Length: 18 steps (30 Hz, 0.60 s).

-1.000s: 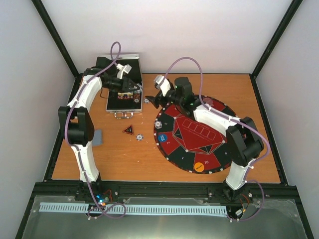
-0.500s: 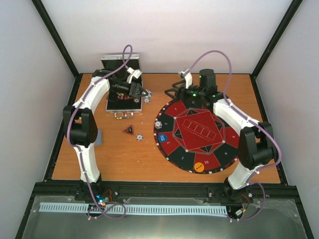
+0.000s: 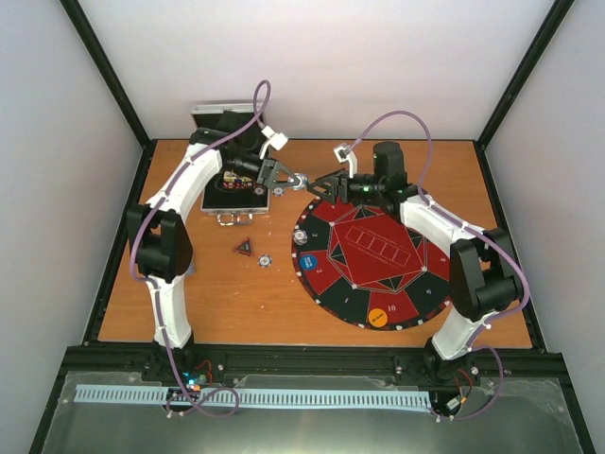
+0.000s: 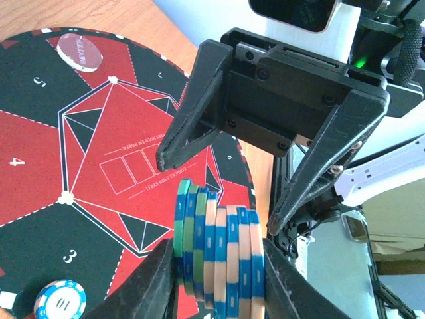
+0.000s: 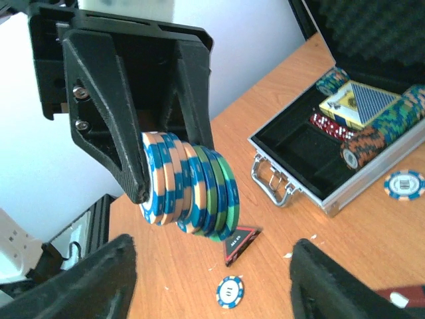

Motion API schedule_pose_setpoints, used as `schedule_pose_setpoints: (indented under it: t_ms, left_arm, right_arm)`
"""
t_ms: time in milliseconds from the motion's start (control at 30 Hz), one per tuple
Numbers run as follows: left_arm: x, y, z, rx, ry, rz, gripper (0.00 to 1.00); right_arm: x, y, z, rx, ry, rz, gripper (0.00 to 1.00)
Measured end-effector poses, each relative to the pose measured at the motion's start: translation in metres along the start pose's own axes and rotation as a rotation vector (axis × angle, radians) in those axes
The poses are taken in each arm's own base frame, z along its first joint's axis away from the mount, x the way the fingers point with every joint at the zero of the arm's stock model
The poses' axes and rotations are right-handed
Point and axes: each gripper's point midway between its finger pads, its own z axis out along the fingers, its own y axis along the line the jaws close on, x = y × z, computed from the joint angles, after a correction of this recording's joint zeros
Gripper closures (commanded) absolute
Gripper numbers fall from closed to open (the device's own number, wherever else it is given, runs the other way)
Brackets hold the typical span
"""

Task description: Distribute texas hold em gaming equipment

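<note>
Seen from above, two robot arms face each other nose to nose over the table [image 3: 208, 303], just above the upper-left rim of a round red-and-black game mat [image 3: 378, 248]. The left end effector [image 3: 286, 178] is clamped on a short stack of poker chips [image 4: 216, 262], blue, white and green. The stack is held on edge, its long axis running from one finger to the other. The right end effector [image 4: 222, 193] faces it from the right of the frame, jaws wide and holding nothing. Its tips straddle the stack's two ends without touching, lined up along that same axis. It is the only free arm within reach, and the handover probably turns on closing onto the end faces beside the left fingers. Below lie an open case [image 5: 295, 156] holding playing cards [image 5: 362, 103] and spare chips [image 5: 358, 149], a black triangular marker [image 5: 238, 242] and loose chips [image 5: 229, 291]. Only the stack sits between the two end effectors.
</note>
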Motion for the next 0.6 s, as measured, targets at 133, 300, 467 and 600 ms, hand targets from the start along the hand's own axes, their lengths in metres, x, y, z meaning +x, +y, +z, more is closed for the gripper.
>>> schedule_pose_setpoints:
  t_ms: [133,300,467,600]
  left_arm:
    - [0.001,-0.004,0.001,0.022,0.000,0.009,0.99]
    - [0.003,-0.010,0.001,0.049,0.002,0.013,0.99]
    - [0.004,-0.012,0.002,0.059,0.006,0.021,0.99]
    - [0.005,-0.013,0.002,0.059,0.009,0.027,0.99]
  right_arm:
    - [-0.003,0.005,0.001,-0.022,-0.007,-0.012,0.45]
    - [-0.003,0.010,0.003,-0.042,-0.008,-0.019,0.42]
    - [-0.001,0.018,0.008,-0.075,0.005,-0.042,0.49]
    - [0.001,0.023,0.017,-0.103,0.025,-0.067,0.61]
